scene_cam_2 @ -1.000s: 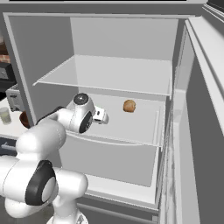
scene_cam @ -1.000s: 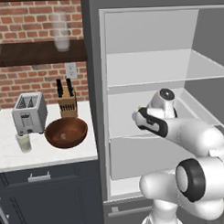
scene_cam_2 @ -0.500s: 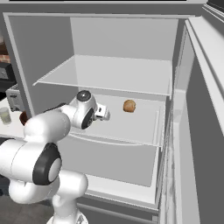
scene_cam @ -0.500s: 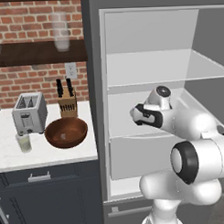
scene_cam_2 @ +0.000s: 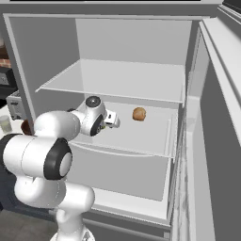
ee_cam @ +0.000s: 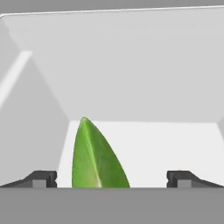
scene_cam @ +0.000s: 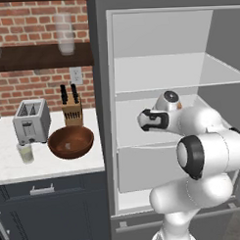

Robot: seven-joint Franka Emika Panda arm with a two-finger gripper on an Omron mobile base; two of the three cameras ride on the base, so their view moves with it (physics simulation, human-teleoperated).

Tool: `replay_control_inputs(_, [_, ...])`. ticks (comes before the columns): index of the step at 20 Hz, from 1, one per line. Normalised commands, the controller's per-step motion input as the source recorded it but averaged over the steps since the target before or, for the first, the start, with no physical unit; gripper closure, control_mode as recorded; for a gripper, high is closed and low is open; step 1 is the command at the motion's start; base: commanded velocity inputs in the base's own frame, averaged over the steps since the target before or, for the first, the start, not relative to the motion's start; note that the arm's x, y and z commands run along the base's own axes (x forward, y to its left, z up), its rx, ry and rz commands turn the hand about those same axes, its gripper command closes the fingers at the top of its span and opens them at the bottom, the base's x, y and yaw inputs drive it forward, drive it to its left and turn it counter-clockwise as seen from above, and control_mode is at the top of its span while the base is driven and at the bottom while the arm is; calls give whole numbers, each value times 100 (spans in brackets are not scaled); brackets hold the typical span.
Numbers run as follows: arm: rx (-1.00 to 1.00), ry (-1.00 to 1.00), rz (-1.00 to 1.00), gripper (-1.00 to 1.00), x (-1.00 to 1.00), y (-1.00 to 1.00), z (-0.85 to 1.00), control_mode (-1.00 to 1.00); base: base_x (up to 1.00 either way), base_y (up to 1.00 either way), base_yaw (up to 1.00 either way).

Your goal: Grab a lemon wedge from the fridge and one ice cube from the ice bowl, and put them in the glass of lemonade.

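Note:
The fridge [scene_cam: 104,117] stands open, and my gripper [scene_cam_2: 114,121] reaches in over its middle white shelf [scene_cam_2: 141,134]. In the hand view the lemon wedge [ee_cam: 96,159], a green pointed sliver, stands upright on the shelf right in front of my gripper [ee_cam: 111,179]. It sits between the two fingertips [ee_cam: 43,178], nearer the left one and touching neither. The jaws are open wide. The reddish-brown ice bowl [scene_cam: 71,142] rests on the white counter left of the fridge. The small glass of lemonade [scene_cam: 25,153] stands beside it, in front of the toaster.
A brown roundish lump [scene_cam_2: 139,113] lies on the same shelf, further back and to the right of my hand. The open fridge door [scene_cam_2: 216,117] stands along the right. A toaster [scene_cam: 30,121] and knife block [scene_cam: 71,111] stand behind the bowl, with frosted glasses [scene_cam: 65,40] on the wall shelf.
My hand has edged slightly up and further in over the middle shelf, while the arm's elbow has risen higher. The jaws have stayed open.

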Motion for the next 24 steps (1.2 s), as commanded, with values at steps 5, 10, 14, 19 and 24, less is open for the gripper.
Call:
replay_control_inputs(5, [0, 0, 0, -100, 3, 0, -32, -100, 0, 0, 0])
replay_control_inputs(10, [0, 0, 0, -100, 0, 0, -17, -100, 0, 0, 0])
replay_control_inputs(14, [0, 0, 0, -100, -13, 0, -9, -100, 0, 0, 0])
replay_control_inputs(19, [0, -2, 0, -100, -22, 1, -2, -100, 0, 0, 0])
replay_control_inputs(24, [0, -4, 0, -100, -23, 11, 0, -100, 0, 0, 0])
